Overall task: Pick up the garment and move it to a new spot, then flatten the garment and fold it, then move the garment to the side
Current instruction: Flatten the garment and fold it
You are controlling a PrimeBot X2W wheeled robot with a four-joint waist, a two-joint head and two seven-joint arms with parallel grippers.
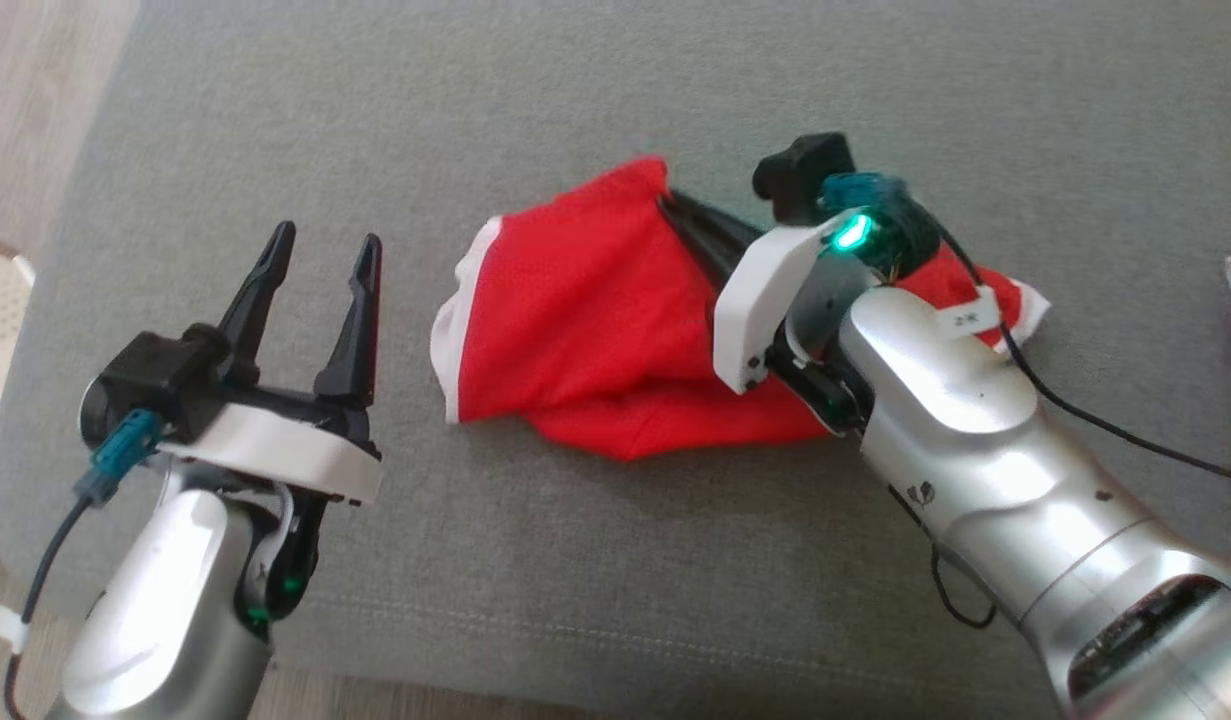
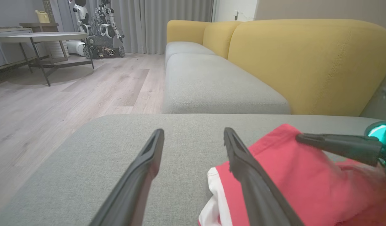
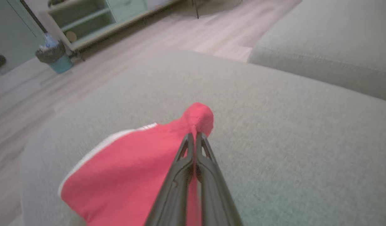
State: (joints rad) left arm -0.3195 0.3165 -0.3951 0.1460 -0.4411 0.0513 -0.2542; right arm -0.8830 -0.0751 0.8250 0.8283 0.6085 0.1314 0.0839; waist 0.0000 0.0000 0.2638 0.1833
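The red garment [image 1: 565,320] with white trim lay bunched on the grey cushion [image 1: 615,80], near its middle. The right gripper [image 3: 193,135] had its fingers pressed together on the garment's far corner, and a small knob of cloth poked out past the tips. The left gripper [image 1: 327,240] hovered to the garment's left, clear of it, fingers spread apart — holding nothing.

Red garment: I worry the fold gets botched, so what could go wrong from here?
1. The right gripper pinches just a small bunched tip of the garment; it may slip out under a pull.
2. The left gripper stands open, apart from the cloth, so a one-handed drag could bunch it further.
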